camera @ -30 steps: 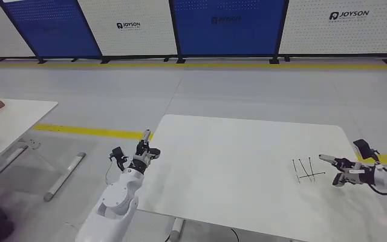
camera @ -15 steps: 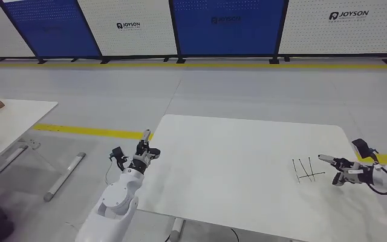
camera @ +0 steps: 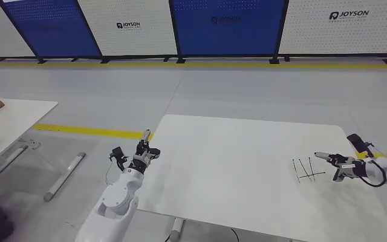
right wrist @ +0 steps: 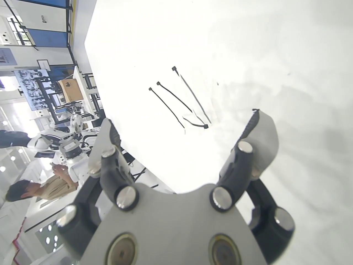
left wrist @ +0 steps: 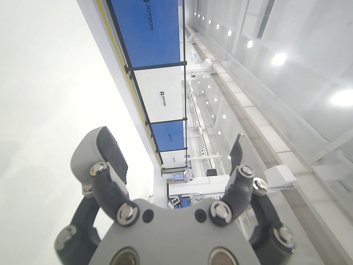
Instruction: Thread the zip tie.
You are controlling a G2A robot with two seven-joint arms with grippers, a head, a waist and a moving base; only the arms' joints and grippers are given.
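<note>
Right tool (camera: 329, 166) hangs low over the right-hand edge of the table (camera: 230, 169), jaws spread wide, nothing between them. Just ahead of it lie the zip ties (camera: 307, 170), black and thin, flat on the white top. From the right wrist view the zip ties (right wrist: 179, 103) sit right in front of the right tool (right wrist: 182, 122). Three stretch out roughly side by side with their heads at the far ends. What looks like a fourth, shorter and curled, lies across their near tips, though the strands are so fine that the count is hard to swear to. That wide spread makes sense: a flat tie on a table (right wrist: 248, 28) needs the fingers either side of it before they can pinch, and none is picked up yet.

Over on the other side, the left tool (camera: 145, 144) sits at the table's left edge, well apart from the ties. Its own view shows the left tool (left wrist: 171, 139) open and empty, pointing along the table (left wrist: 41, 70) toward the room. Likely it is waiting its turn, since threading calls for one arm on the tail and one on the head.
</note>
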